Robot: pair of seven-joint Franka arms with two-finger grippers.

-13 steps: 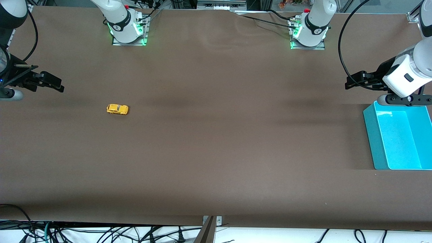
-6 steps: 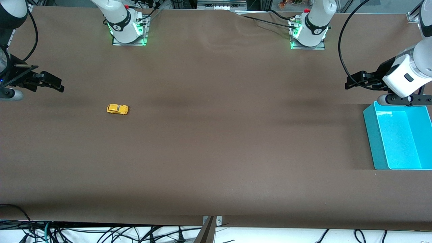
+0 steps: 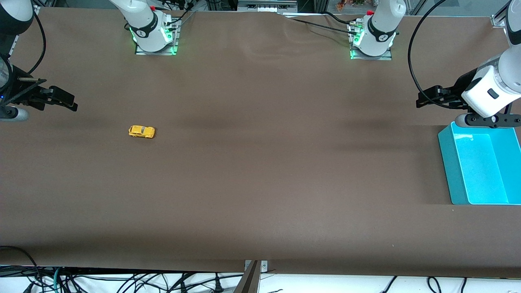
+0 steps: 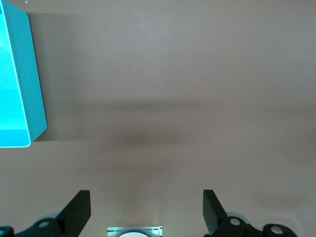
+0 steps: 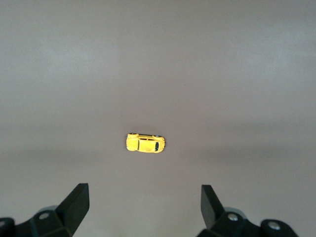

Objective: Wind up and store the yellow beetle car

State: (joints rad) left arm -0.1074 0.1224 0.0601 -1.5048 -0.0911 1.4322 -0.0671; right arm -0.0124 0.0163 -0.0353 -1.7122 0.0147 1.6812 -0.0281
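The yellow beetle car [image 3: 141,131] stands on its wheels on the brown table toward the right arm's end. It also shows in the right wrist view [image 5: 145,143], small and apart from the fingers. My right gripper [image 3: 69,102] hangs open and empty above the table's end, apart from the car; its jaws stand wide apart in its wrist view [image 5: 144,205]. My left gripper [image 3: 423,99] hangs open and empty above the table beside the blue bin [image 3: 447,162], and its wrist view [image 4: 146,210] shows bare table between the fingers.
The open turquoise bin [image 4: 34,94] stands at the left arm's end of the table and holds nothing. The two arm bases [image 3: 154,38] [image 3: 372,40] stand along the table edge farthest from the front camera. Cables hang below the near edge.
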